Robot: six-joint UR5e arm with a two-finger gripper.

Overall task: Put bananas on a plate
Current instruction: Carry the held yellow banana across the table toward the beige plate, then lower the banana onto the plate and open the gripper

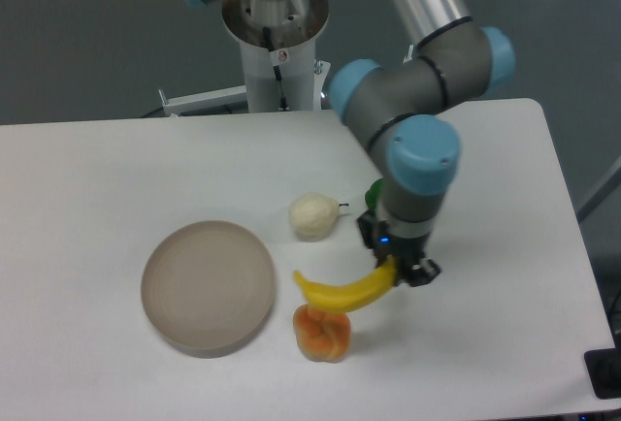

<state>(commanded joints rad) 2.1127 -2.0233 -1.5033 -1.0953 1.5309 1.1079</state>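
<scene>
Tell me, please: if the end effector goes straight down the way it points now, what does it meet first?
Probably the bare table, just right of the orange lumpy fruit. The end effector holds the banana, whose low end may touch that fruit first; depth is unclear.
</scene>
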